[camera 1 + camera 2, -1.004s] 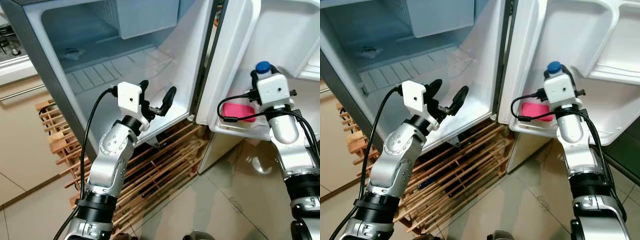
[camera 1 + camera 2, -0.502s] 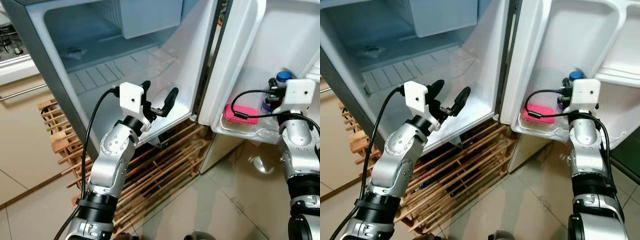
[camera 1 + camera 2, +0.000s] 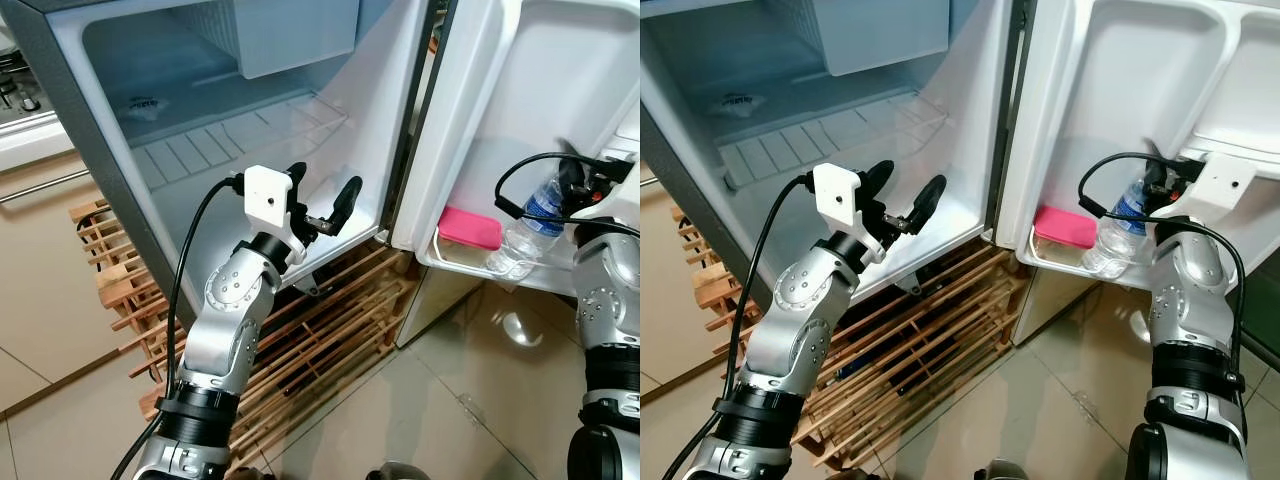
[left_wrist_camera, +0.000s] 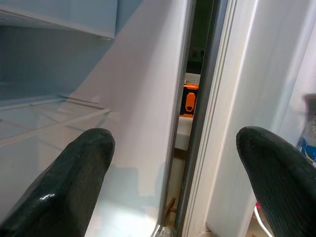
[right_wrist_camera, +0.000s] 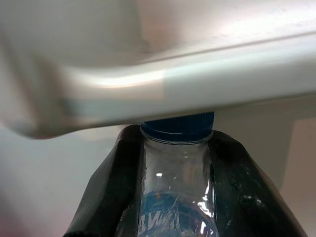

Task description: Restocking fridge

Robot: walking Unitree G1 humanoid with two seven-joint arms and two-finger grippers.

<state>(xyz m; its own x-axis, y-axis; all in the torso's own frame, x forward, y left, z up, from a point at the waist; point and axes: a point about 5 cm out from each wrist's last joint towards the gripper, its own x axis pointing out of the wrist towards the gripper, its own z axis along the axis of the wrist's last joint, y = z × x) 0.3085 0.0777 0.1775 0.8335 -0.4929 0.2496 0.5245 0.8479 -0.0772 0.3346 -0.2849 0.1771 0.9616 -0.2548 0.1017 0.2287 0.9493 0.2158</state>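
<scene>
Right wrist view | right gripper (image 5: 177,163) clamps water bottle (image 5: 177,197) (blue cap) | door shelf (image 3: 1060,262)

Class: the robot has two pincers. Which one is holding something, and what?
The right pincer, at the fridge door shelf, grips a water bottle by its neck. The left pincer is open and empty.

- Water bottle (image 3: 1118,232): clear, glossy plastic, ribbed blue cap.
- Fridge door (image 3: 1120,90): smooth white plastic, slight sheen.
- Rack (image 3: 330,335) beneath the fridge: bare wooden slats.
- Floor (image 3: 450,420): glossy tiles.
- Left tool (image 3: 322,198): matt black fingers.
</scene>
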